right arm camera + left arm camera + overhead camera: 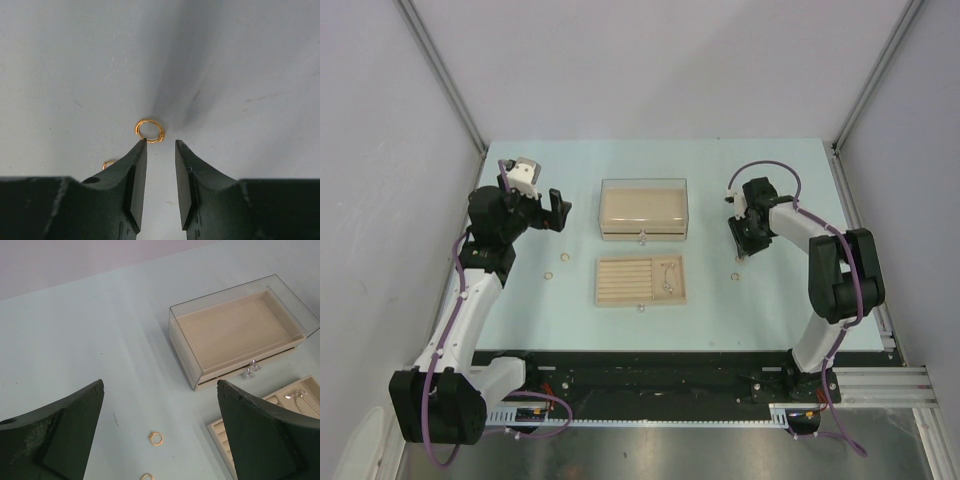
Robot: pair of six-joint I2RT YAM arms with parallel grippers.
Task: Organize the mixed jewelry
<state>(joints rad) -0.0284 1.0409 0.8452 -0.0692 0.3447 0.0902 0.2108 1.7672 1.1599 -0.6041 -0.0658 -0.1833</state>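
Top view: left gripper spread wide, hovering left of clear-lidded box; right gripper low over gold ring toward table's right edge.
Left wrist: two other rings loose on table.
Right wrist: jaws narrow, pinching nothing; gold ring just beyond tips, touching one. Likely risk: tips shove ring away, shut empty.

Bright, even — soft shadow by rt hand.
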